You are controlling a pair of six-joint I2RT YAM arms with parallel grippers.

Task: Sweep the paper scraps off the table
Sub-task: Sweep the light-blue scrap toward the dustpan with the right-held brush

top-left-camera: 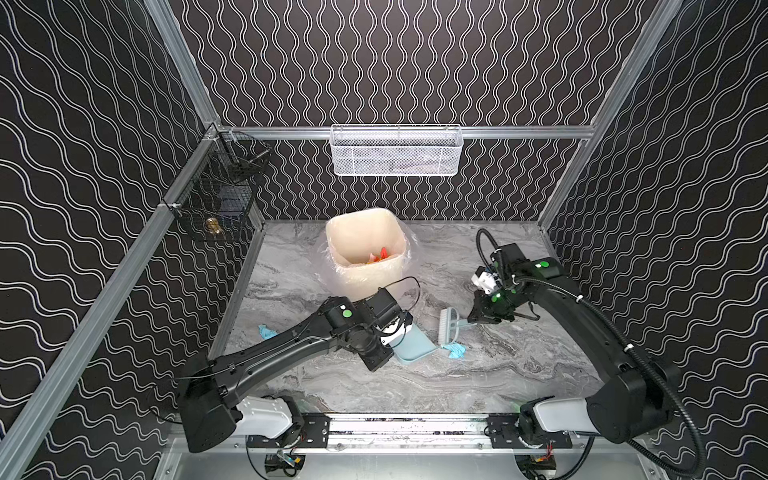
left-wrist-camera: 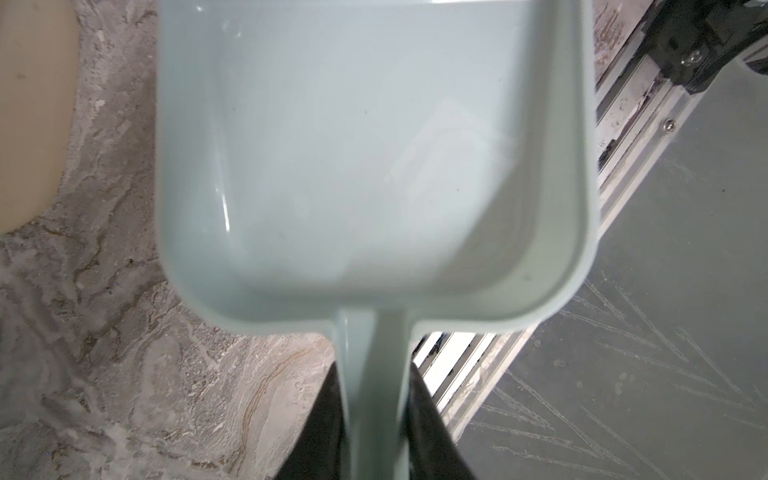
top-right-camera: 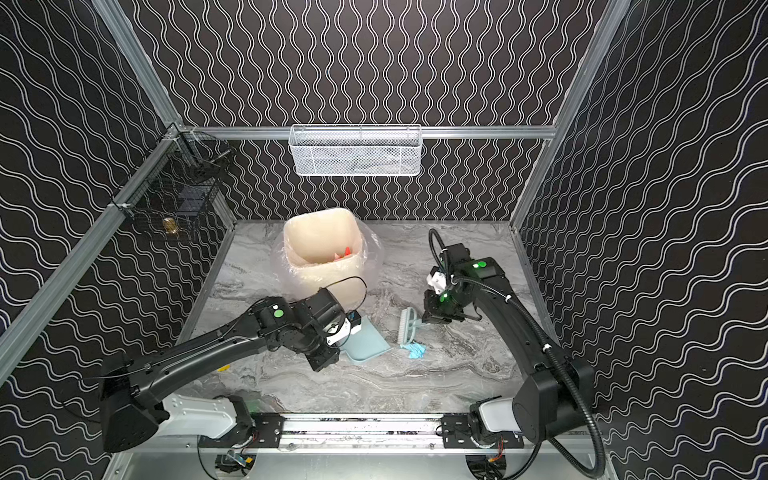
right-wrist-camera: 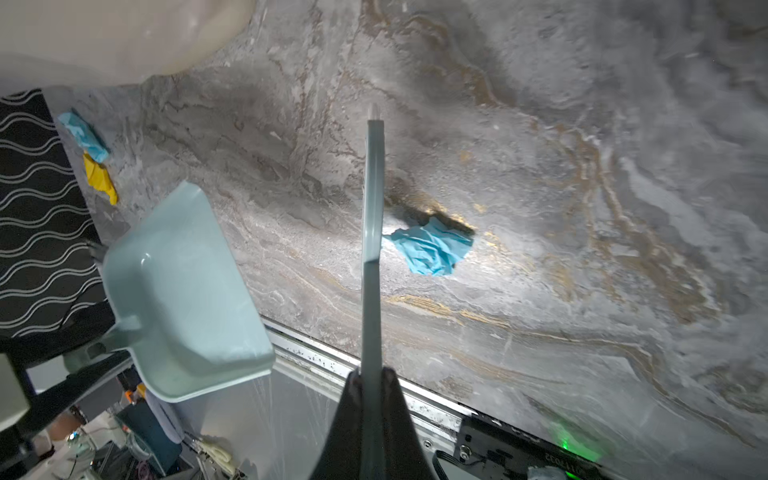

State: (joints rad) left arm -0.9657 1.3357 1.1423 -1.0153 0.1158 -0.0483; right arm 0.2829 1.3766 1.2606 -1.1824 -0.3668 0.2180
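Marble table point(top-left-camera: 498, 374), blue paper scrap point(top-left-camera: 455, 351) just beside brush point(top-left-camera: 449, 326), dustpan point(top-left-camera: 415, 349) nearby.

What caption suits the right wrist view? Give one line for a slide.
Right gripper holds the pale blue hand brush beside a light blue paper scrap on the marble table, empty dustpan nearby.

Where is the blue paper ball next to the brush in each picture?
In a top view: the blue paper scrap lies beside the brush.
In a top view: same scrap, right of the dustpan.
Left wrist: not in it.
Right wrist: close beside the brush.
Shared landmark: the dustpan, in all four.
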